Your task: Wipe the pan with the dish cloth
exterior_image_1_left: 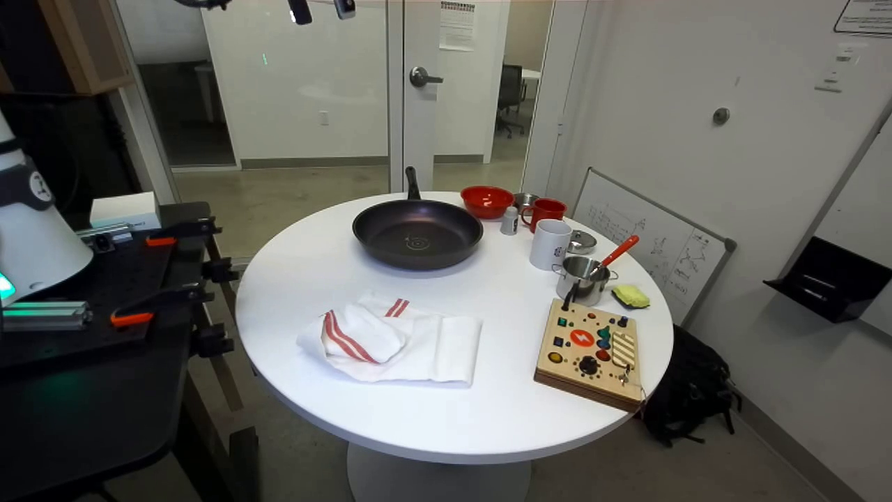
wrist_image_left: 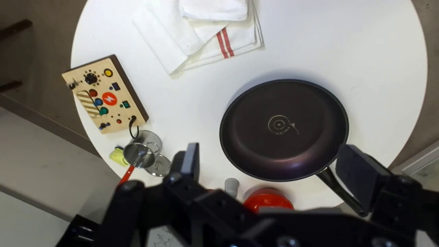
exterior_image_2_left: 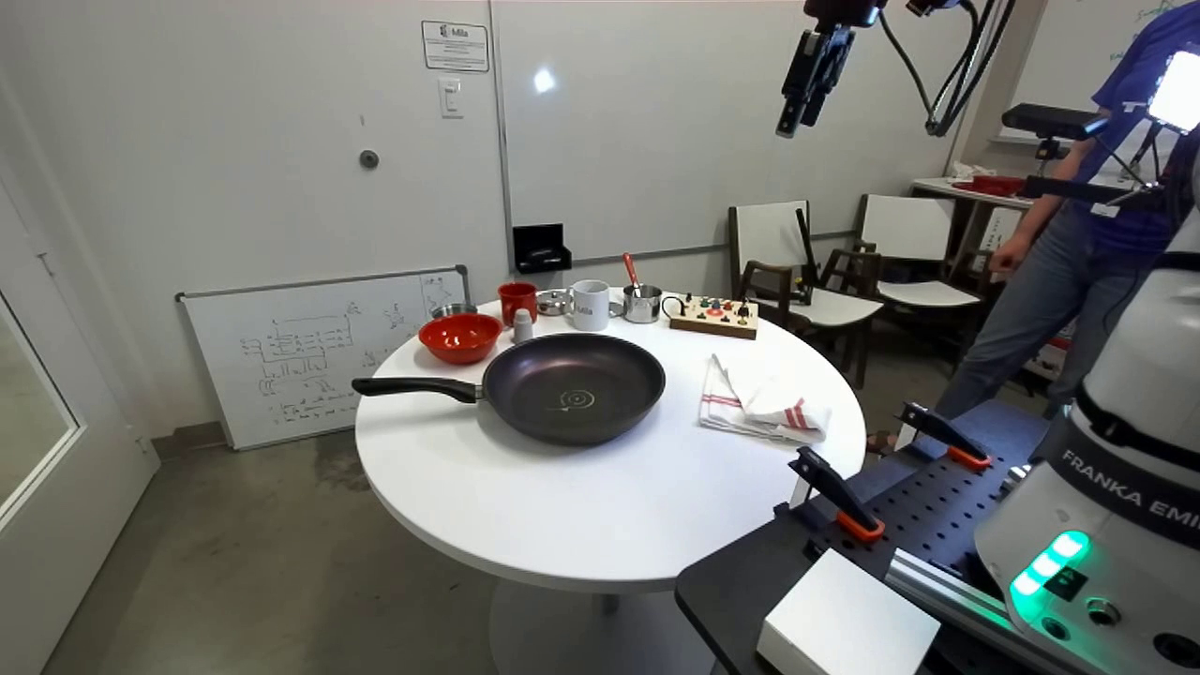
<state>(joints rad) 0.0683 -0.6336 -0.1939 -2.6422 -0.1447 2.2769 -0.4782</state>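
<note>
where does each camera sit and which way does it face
In an exterior view: raised beside the table, dish cloth nearer than pan, facing the glass door; robot base at picture left, gripper at top edge.
In an exterior view: raised, facing the wall whiteboard across the table; base and a person at picture right, gripper above.
Wrist view: above the table, facing down; open gripper at the bottom.
Both exterior views share base, table, pan and dish cloth.

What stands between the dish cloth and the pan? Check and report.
Nothing visible: only white tabletop shows between the dish cloth and the pan in all three views. The red bowl stands on the pan's far side from the dish cloth.
</note>
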